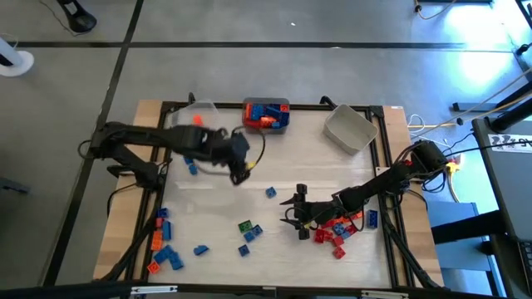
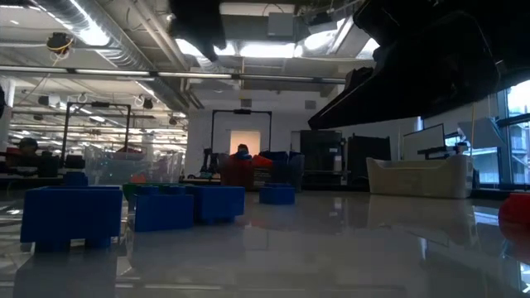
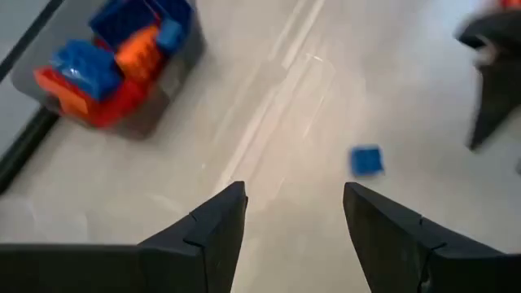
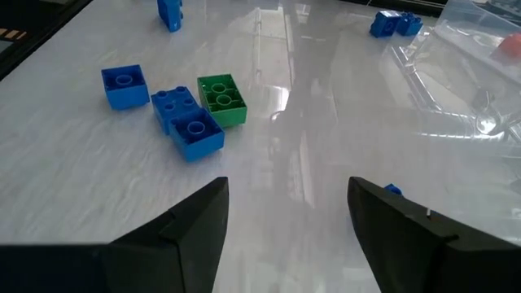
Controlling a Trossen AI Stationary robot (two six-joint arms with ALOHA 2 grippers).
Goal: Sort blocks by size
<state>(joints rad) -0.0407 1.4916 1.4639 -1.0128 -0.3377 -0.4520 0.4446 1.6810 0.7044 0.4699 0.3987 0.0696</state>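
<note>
High view: a pale table strewn with small studded plastic toy bricks. The left gripper [image 1: 242, 170] hovers mid-table with its fingers spread and nothing between them. A lone small square blue brick [image 1: 271, 193] lies just ahead of it, toward the table's near edge; its squarish shape shows no clear long axis. The left arm stretches in from the left edge, wrist angled down.

The right gripper [image 1: 293, 212], also spread and empty, reaches low from the right, beside a heap of red bricks [image 1: 335, 232]. It looks nearer the blue brick. A grey bin of blue and orange bricks [image 1: 266, 115] sits at the far edge.
</note>
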